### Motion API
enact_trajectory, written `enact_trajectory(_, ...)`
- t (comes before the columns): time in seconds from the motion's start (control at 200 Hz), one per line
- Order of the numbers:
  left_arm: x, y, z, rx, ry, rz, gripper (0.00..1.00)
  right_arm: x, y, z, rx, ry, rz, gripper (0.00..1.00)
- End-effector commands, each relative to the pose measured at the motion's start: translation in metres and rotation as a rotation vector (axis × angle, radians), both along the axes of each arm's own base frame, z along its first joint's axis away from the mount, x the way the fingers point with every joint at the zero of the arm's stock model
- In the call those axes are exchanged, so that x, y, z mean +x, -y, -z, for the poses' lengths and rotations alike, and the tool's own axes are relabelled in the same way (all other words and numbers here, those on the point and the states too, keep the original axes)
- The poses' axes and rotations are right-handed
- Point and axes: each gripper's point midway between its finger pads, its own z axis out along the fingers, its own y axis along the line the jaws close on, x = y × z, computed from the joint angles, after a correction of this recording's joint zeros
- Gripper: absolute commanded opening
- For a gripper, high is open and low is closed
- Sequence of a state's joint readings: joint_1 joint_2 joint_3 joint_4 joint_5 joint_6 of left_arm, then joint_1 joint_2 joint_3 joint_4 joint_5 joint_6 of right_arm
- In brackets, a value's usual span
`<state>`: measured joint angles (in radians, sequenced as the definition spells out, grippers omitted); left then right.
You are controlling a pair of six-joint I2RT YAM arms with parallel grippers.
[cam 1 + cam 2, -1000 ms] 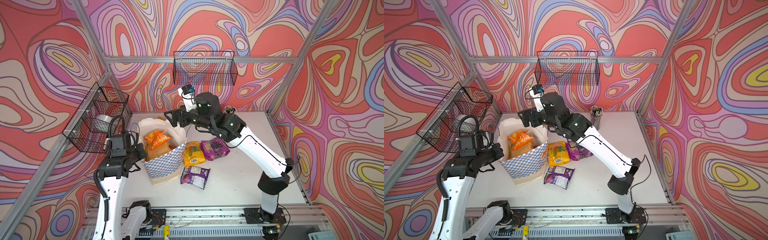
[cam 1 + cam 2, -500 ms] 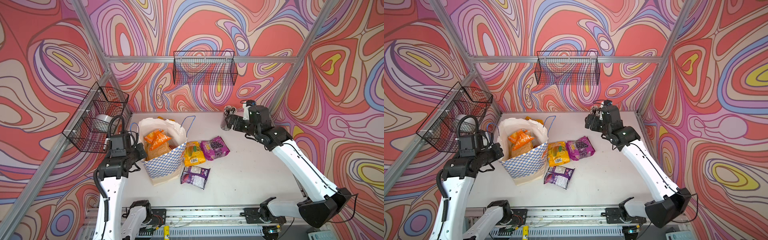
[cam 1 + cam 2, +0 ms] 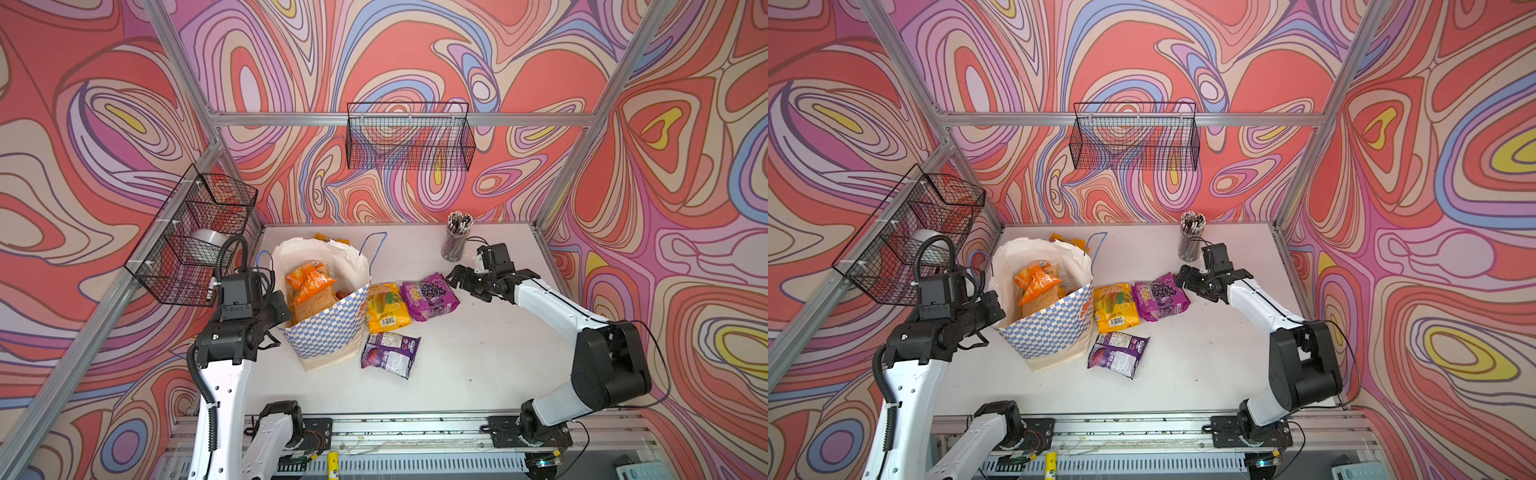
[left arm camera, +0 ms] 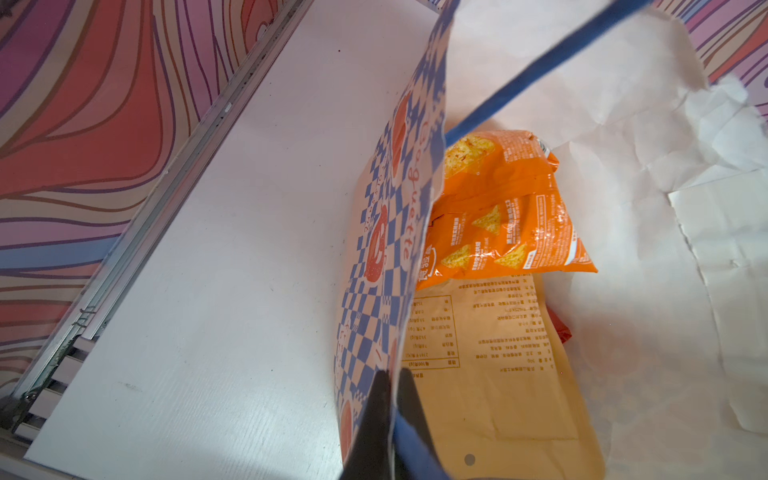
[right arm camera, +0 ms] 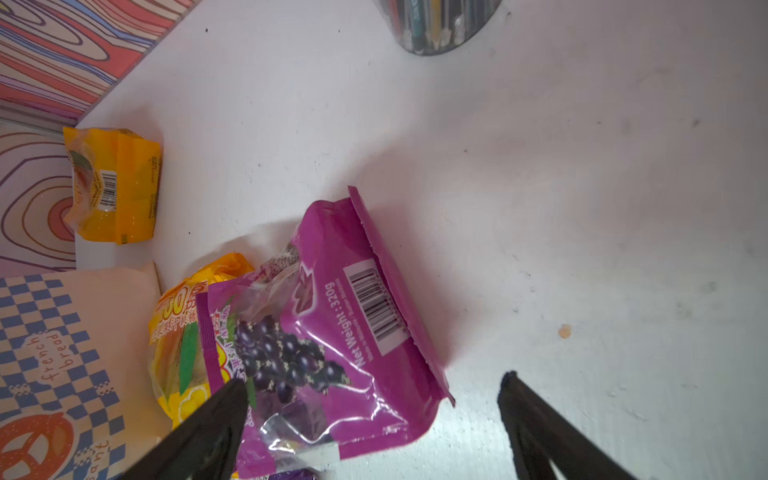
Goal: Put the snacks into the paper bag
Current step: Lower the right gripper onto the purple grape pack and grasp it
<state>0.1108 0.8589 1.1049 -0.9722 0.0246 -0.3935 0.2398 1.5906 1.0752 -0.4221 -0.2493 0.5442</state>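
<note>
Left jaws: pressed together, pinching the rim of the paper bag (image 3: 328, 332).
Right jaws: spread wide at the edge of the grape packet (image 3: 430, 295), seemingly not touching it.
Bag: upright on the surface (image 3: 478, 365), orange packet (image 3: 309, 282) inside.
Loose snacks: yellow packet (image 3: 386, 307) just beside the bag; purple packet (image 3: 390, 353) nearer the front; second yellow packet (image 5: 112, 183) behind the bag.

1. The paper bag (image 3: 328, 328) is matt paper; its white inside is creased.
2. The purple packet (image 5: 332, 332) is glossy plastic film, wrinkled, with bright reflections.
3. The orange packet (image 4: 511, 216) is shiny, crinkled plastic too.
4. The table (image 3: 478, 353) is white and matt, with a faint grain and small marks.
5. The wire basket (image 3: 409, 137) is thin black metal wire; the frame bar (image 3: 291, 118) is bare silver metal.
</note>
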Motion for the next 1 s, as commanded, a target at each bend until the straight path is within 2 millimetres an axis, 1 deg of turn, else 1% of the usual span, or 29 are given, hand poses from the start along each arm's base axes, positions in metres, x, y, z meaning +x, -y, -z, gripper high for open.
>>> enact_trajectory(0.0,-0.003,0.005,0.013,-0.030,-0.051,0.009,0.00,0.012,-0.011,0.011,0.026,-0.013,-0.041,0.98)
enact_trajectory(0.125,-0.002,0.006,0.013,-0.044,-0.042,0.004,0.00,0.016,-0.017,0.029,0.030,-0.056,-0.062,0.99)
enact_trajectory(0.2,-0.002,0.006,0.010,-0.042,-0.030,0.004,0.00,0.015,-0.022,0.037,0.022,-0.073,-0.082,0.98)
enact_trajectory(0.24,-0.002,0.006,0.010,-0.042,-0.032,0.004,0.00,0.014,-0.024,0.036,0.023,-0.074,-0.091,0.98)
enact_trajectory(0.25,-0.002,0.006,0.010,-0.041,-0.032,0.004,0.00,0.013,-0.025,0.045,0.020,-0.094,-0.094,0.98)
enact_trajectory(0.26,-0.002,0.006,0.010,-0.042,-0.035,0.004,0.00,0.012,-0.025,0.048,0.021,-0.103,-0.097,0.98)
enact_trajectory(0.361,-0.003,0.007,0.013,-0.046,-0.042,0.007,0.00,0.007,-0.033,0.058,0.041,-0.128,-0.115,0.99)
enact_trajectory(0.511,-0.003,0.007,0.015,-0.048,-0.043,0.009,0.00,-0.002,-0.050,0.070,0.130,-0.165,-0.142,0.94)
enact_trajectory(0.576,-0.002,0.007,0.014,-0.049,-0.039,0.009,0.00,-0.004,-0.054,0.074,0.166,-0.174,-0.139,0.91)
enact_trajectory(0.631,-0.002,0.007,0.014,-0.047,-0.039,0.009,0.00,-0.007,-0.056,0.078,0.188,-0.190,-0.137,0.87)
enact_trajectory(0.691,-0.002,0.008,0.013,-0.049,-0.036,0.012,0.00,-0.009,-0.060,0.082,0.215,-0.204,-0.142,0.81)
enact_trajectory(0.776,-0.003,0.007,0.013,-0.043,-0.036,0.010,0.00,-0.011,-0.065,0.081,0.256,-0.209,-0.140,0.71)
enact_trajectory(0.866,-0.003,0.006,0.012,-0.038,-0.035,0.010,0.00,-0.012,-0.067,0.075,0.275,-0.203,-0.142,0.62)
enact_trajectory(0.936,-0.004,0.006,0.011,-0.036,-0.035,0.012,0.00,-0.012,-0.067,0.064,0.284,-0.186,-0.142,0.53)
enact_trajectory(0.997,-0.004,0.007,0.010,-0.035,-0.032,0.015,0.00,-0.012,-0.066,0.053,0.286,-0.168,-0.144,0.41)
